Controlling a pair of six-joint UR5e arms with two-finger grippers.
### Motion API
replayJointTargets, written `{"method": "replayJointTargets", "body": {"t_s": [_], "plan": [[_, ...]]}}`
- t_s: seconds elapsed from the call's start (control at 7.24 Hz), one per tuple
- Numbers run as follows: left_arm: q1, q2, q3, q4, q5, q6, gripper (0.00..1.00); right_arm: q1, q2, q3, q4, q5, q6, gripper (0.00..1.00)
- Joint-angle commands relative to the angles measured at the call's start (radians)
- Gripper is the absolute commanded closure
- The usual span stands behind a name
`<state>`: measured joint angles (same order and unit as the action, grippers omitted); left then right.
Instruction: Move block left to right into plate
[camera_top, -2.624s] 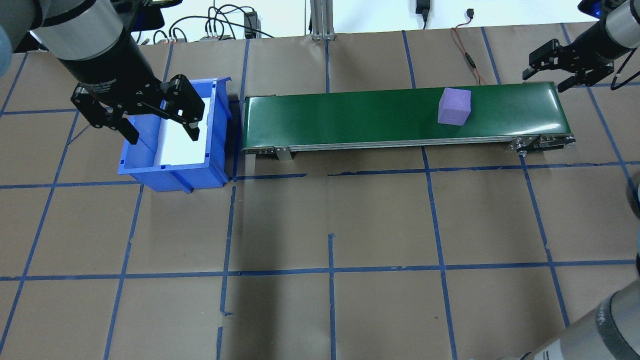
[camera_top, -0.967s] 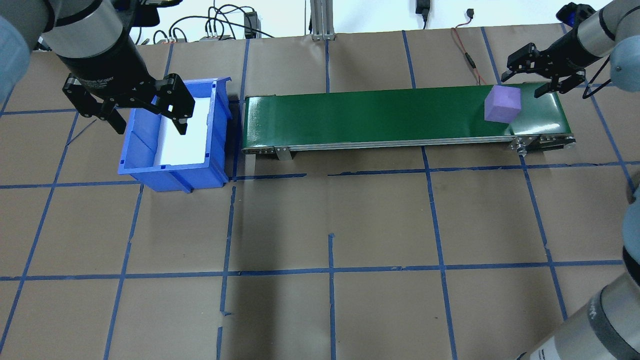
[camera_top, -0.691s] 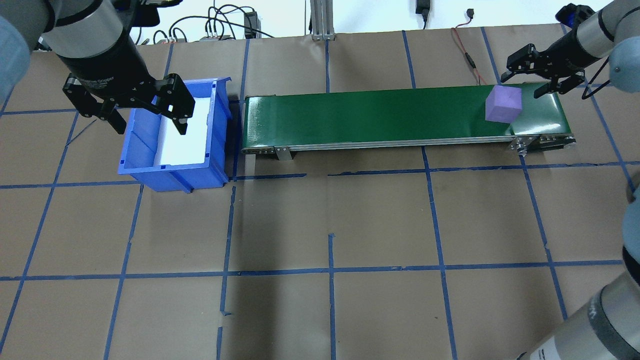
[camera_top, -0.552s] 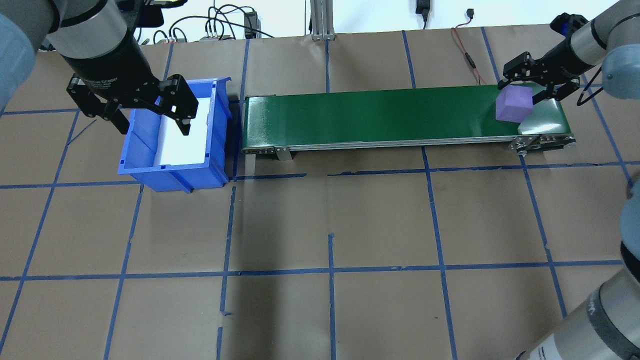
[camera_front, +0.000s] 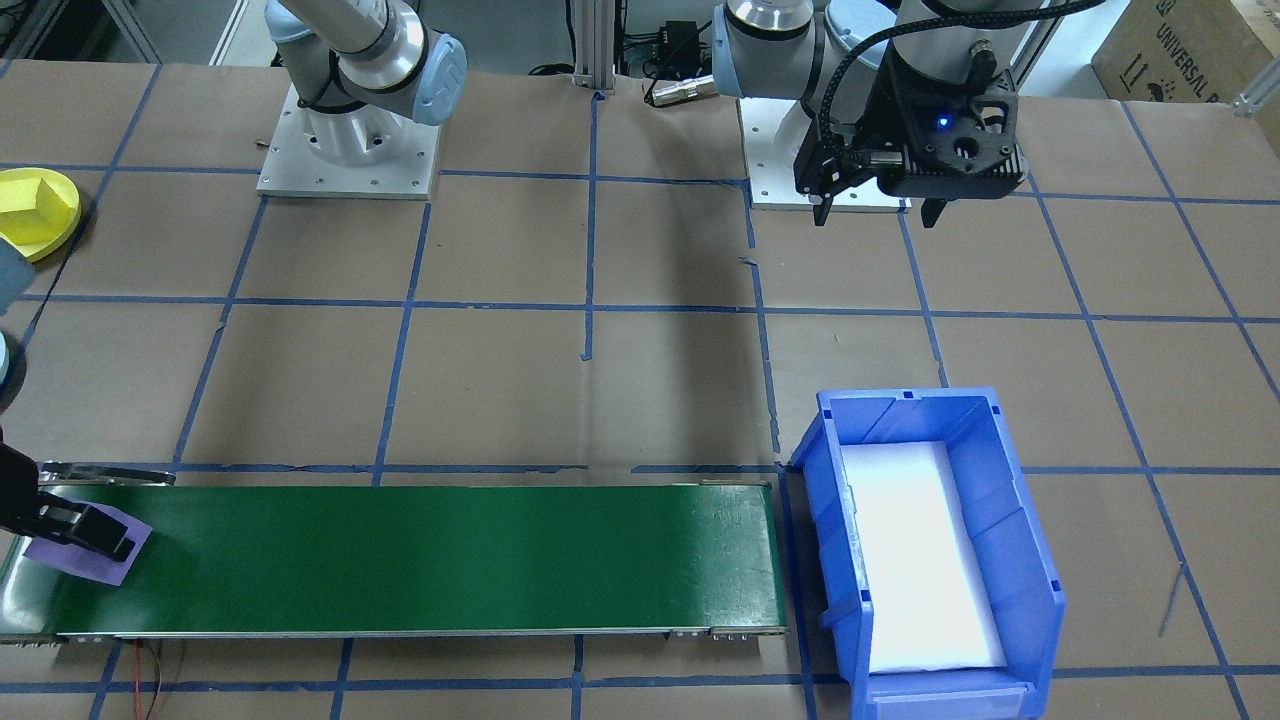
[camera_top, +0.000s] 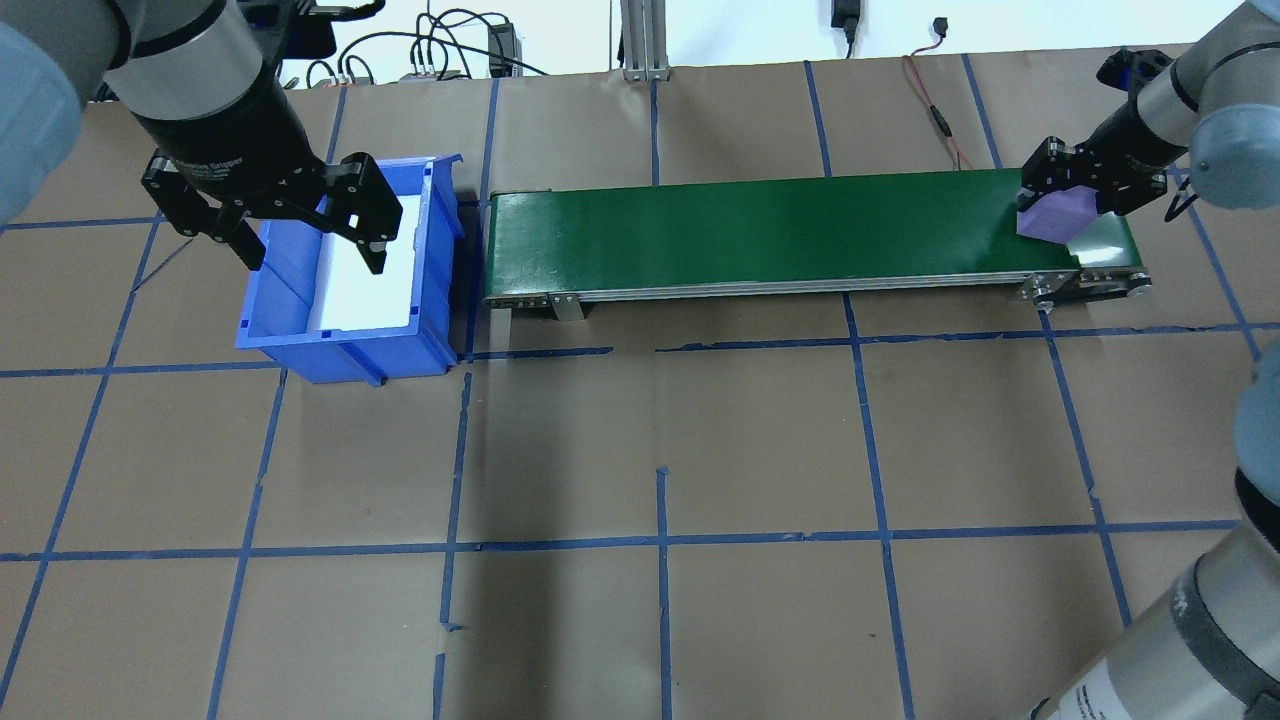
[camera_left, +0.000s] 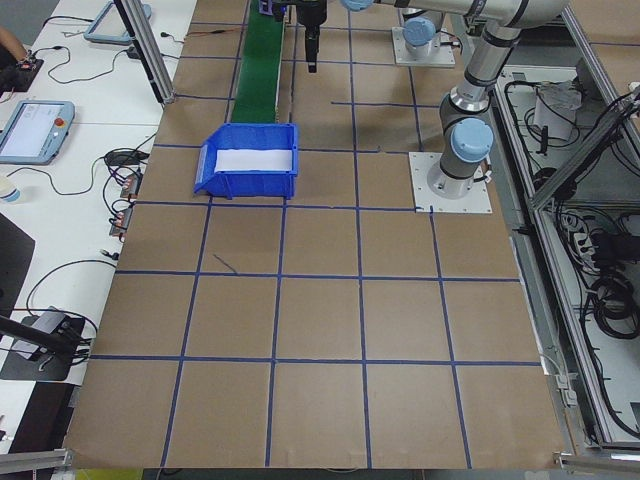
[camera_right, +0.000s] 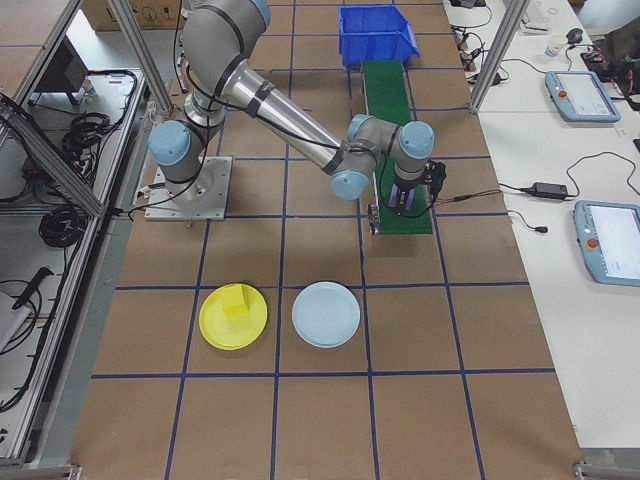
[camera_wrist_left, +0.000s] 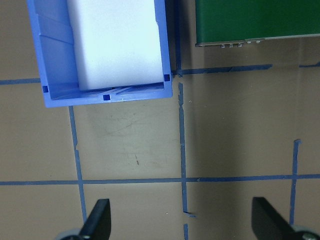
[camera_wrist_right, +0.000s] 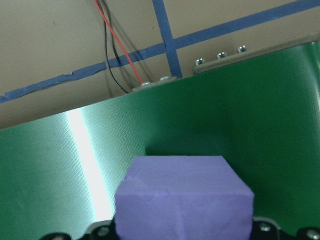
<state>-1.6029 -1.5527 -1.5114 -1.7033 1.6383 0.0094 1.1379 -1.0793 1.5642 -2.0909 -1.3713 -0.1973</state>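
Note:
The purple block (camera_top: 1050, 218) sits at the right end of the green conveyor belt (camera_top: 760, 230). My right gripper (camera_top: 1082, 200) is down over it with a finger on each side. In the right wrist view the block (camera_wrist_right: 184, 200) fills the space between the fingers, and I cannot tell whether they press on it. The yellow plate (camera_right: 215, 335) lies on the table nearer the robot's right side, with a yellow block on it; it also shows as plate (camera_front: 58, 238). My left gripper (camera_top: 312, 255) hangs open and empty over the table in front of the blue bin (camera_top: 345, 352).
The blue bin is lined with white foam and stands against the belt's left end. A pale round plate (camera_right: 326, 314) lies beside the yellow one. Red and black wires (camera_top: 935, 110) run behind the belt's right end.
The block rode the belt rightward to its end. My right gripper came in from the right and lowered around it. My left gripper shifted slightly above the table in front of the bin.

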Motion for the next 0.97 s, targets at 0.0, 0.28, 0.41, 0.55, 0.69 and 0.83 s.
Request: {"method": "replayJointTargets", "body": {"t_s": [0.0, 0.28, 0.41, 0.55, 0.69, 0.83], "plan": [[0.0, -0.001, -0.016, 0.001, 0.002, -0.003, 0.0, -0.01, -0.057, 0.01, 0.008, -0.075, -0.129, 0.6], [0.0, -0.009, -0.016, 0.022, 0.0, -0.005, 0.0, -0.154, -0.115, 0.028, 0.063, -0.138, -0.312, 0.59], [0.001, -0.012, -0.018, 0.043, 0.0, -0.003, 0.0, -0.255, -0.149, 0.06, 0.124, -0.14, -0.383, 0.58], [0.001, -0.016, -0.018, 0.047, 0.0, -0.005, 0.0, -0.359, -0.157, 0.086, 0.115, -0.166, -0.542, 0.58], [0.001, -0.02, -0.019, 0.047, 0.0, -0.006, 0.0, -0.441, -0.156, 0.089, 0.112, -0.167, -0.62, 0.58], [0.001, -0.02, -0.02, 0.047, 0.003, -0.002, 0.0, -0.514, -0.143, 0.096, 0.111, -0.167, -0.716, 0.58]]}}
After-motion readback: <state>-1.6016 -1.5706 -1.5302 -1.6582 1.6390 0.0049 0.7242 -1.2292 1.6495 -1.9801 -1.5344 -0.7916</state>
